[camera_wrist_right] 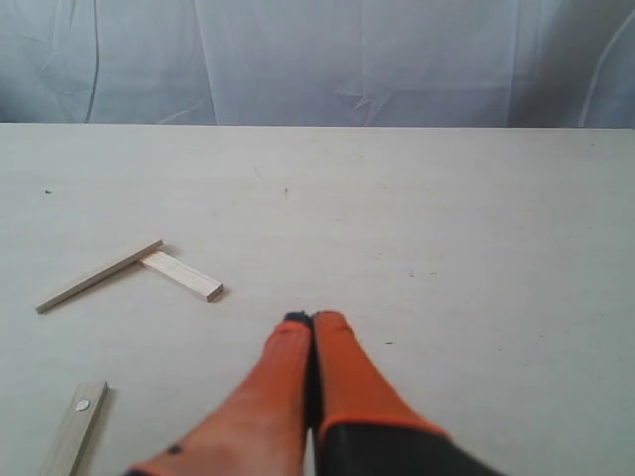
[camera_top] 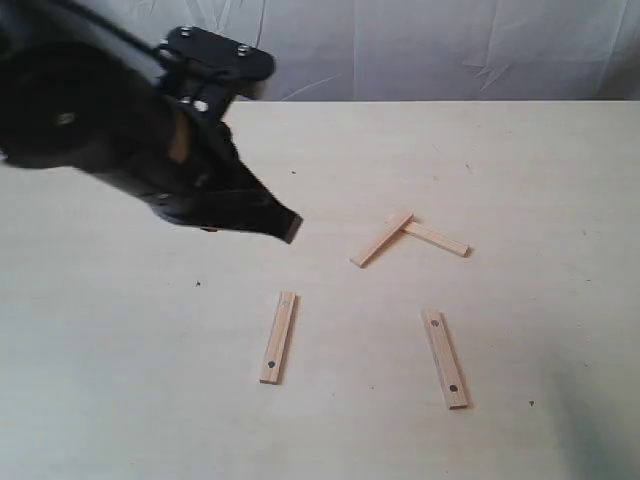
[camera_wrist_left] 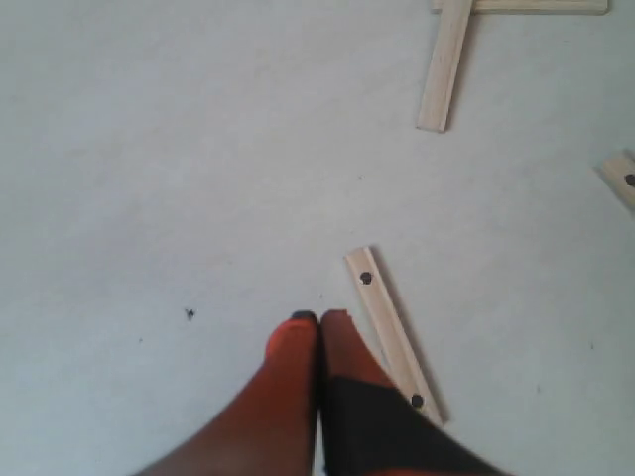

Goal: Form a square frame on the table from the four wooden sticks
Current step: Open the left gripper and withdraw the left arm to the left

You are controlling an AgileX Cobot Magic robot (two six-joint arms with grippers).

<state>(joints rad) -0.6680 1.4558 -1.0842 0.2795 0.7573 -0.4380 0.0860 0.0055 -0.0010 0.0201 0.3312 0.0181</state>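
Four wooden sticks lie on the table (camera_top: 120, 400). A holed stick (camera_top: 278, 337) lies left of centre, and another holed stick (camera_top: 444, 358) lies to the right. Two plain sticks touch at one end in an L: the longer-looking one (camera_top: 381, 239) rests over the other (camera_top: 436, 238). My left gripper (camera_top: 288, 227) hangs shut and empty above the table, up-left of the left holed stick (camera_wrist_left: 391, 332). In the right wrist view my right gripper (camera_wrist_right: 313, 319) is shut and empty, with the plain pair (camera_wrist_right: 182, 275) and one holed stick (camera_wrist_right: 74, 428) off to its side.
A wrinkled white cloth (camera_top: 450, 45) hangs behind the table's far edge. The left arm's black body (camera_top: 90, 120) fills the upper left of the exterior view. Tiny dark specks (camera_top: 197, 284) dot the tabletop.
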